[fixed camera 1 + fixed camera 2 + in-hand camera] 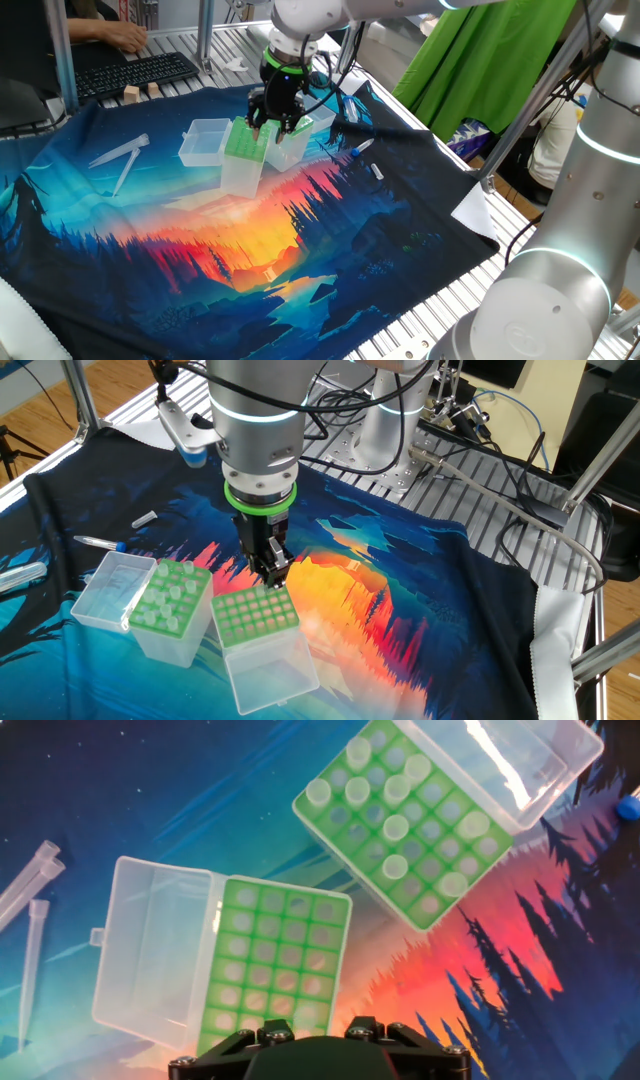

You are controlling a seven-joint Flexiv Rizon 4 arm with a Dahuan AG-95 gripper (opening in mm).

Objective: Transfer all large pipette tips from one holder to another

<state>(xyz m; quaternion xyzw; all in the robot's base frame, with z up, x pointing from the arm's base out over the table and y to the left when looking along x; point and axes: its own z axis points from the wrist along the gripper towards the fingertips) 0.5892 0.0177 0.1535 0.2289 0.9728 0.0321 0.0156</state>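
**Arm (258,420) holds its gripper (272,574) above the dotted box (256,612).**
On the wide cloth (420,610) both boxes stand close, lids thrown outward, I think to keep the tops free from above. In the hand view the tips (396,828) stand in the light box (432,900) at 1 o'clock, and the dotted box lies at 7 o'clock. I cannot tell if the gripper is released or clenched. Loose tips (30,950) lie at 9 o'clock, well apart, with bare cloth between.

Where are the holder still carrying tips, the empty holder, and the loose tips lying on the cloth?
holder with tips (405,825), hand view, on its green top plate.
empty holder (270,965), hand view, middle of its green grid.
loose tips (30,955), hand view, on the shaft of the lower tip.
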